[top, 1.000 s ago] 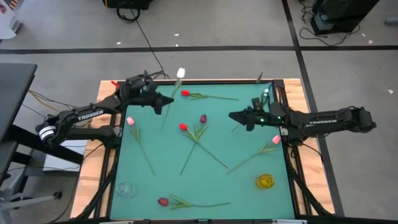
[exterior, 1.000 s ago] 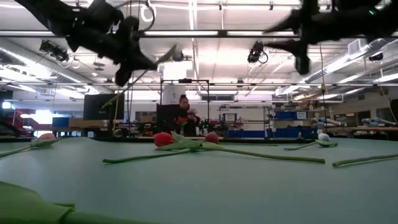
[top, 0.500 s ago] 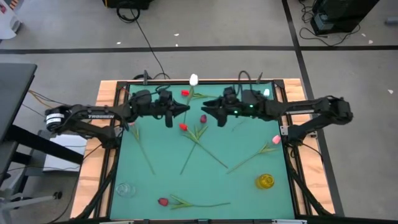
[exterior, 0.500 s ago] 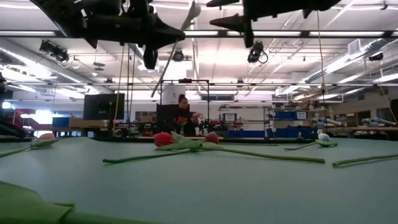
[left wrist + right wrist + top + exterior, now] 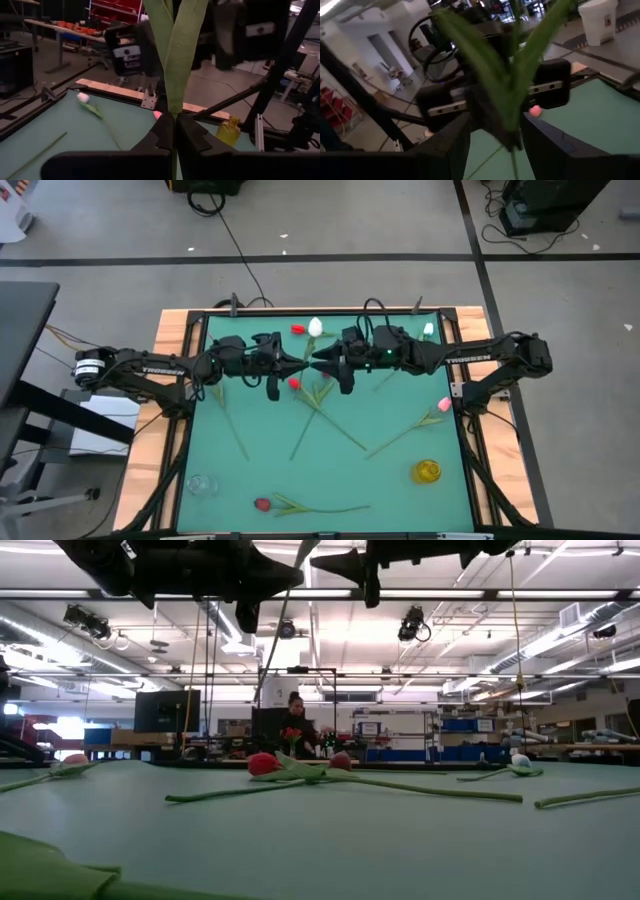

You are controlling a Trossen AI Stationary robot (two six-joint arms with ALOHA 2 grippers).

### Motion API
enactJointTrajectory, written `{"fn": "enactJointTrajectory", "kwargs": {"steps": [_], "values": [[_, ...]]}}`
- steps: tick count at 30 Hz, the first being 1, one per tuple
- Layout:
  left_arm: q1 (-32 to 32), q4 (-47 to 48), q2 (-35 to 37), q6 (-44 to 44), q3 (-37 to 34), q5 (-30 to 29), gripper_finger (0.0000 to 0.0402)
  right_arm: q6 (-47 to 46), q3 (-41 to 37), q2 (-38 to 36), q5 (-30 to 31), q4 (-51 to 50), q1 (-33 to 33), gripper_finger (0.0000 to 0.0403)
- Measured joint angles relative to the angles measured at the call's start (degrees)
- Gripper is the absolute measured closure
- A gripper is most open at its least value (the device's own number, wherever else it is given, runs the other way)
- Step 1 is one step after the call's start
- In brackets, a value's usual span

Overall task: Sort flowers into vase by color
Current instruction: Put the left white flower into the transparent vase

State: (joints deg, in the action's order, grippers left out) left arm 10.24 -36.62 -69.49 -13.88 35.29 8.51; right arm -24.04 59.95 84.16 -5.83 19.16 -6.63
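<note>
Teal-green table mat (image 5: 400, 480), white tulip (image 5: 315, 327) on green stem, red tulip (image 5: 262, 504), pink tulip (image 5: 444, 405), yellow vase (image 5: 427, 471), black arms.

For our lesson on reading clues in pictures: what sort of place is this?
Probably a robotics lab or workshop hall: ceiling strip lights over a wide room, benches with equipment behind the green table, and a cable across the concrete floor.
</note>
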Motion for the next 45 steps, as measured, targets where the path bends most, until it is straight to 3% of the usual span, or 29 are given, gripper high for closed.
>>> {"fn": "enactJointTrajectory", "kwargs": {"steps": [6,14,22,28,34,45], "values": [[-0.3,-0.8,-0.5,-0.4,0.0,-0.2,0.0390,1.1,-0.1,1.1,0.2,1.9,-0.1,0.0234],[-2.1,-8.7,-5.6,-0.5,0.0,-0.5,0.0390,0.0,-0.1,2.0,0.2,1.4,0.0,0.0246],[-2.1,-8.5,-5.6,-1.1,0.0,-1.0,0.0387,1.0,-0.1,2.0,0.2,0.3,0.2,0.0385],[-2.1,-3.8,-5.5,-5.4,0.0,-1.4,0.0324,0.8,0.1,2.0,-0.4,-1.8,0.1,0.0389],[-2.9,0.0,-5.0,-9.0,0.0,0.6,0.0263,5.2,5.0,2.0,-2.1,-12.3,0.5,0.0395],[-4.0,-3.9,-5.0,-8.7,0.0,-1.4,0.0293,9.1,7.7,1.9,-4.4,-17.1,0.5,0.0395]]}}
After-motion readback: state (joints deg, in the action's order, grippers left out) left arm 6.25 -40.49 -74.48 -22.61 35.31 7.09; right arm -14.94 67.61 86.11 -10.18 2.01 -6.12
